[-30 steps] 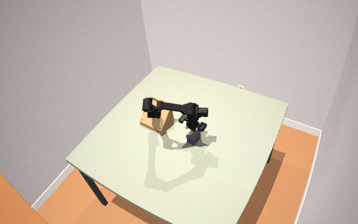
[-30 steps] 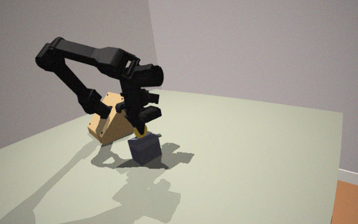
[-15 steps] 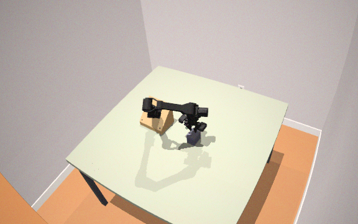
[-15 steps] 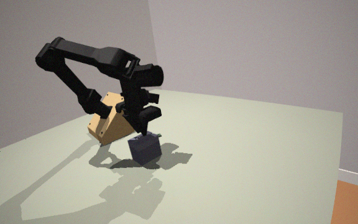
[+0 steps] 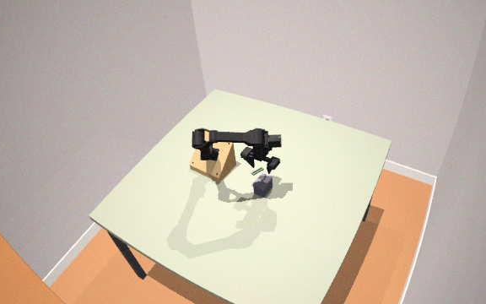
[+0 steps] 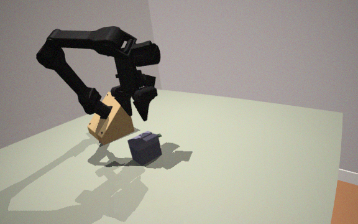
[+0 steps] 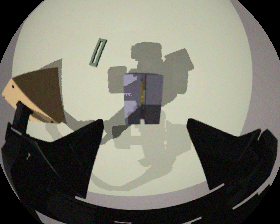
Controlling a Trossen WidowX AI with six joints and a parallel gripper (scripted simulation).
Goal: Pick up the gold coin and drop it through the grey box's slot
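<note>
The grey box (image 5: 262, 188) (image 6: 145, 153) (image 7: 154, 95) stands on the table with its slotted lid up. A thin gold strip of the coin (image 7: 142, 93) shows in the slot in the wrist view; no coin stands out above the lid in either the top or the exterior view. How deep it sits cannot be told. The gripper (image 5: 261, 169) (image 6: 138, 117) (image 7: 146, 120) is wide open and empty, above the box. The dark-green holder (image 5: 257, 171) (image 7: 95, 52) is empty; it lies beyond the box, mostly hidden by it in the exterior view.
The arm's wooden wedge base (image 5: 226, 166) (image 6: 120, 124) (image 7: 38, 90) stands left of the box. The pale green table (image 5: 310, 169) (image 6: 244, 149) carries the arm's shadows around the box. Its right edge shows in the top and exterior views.
</note>
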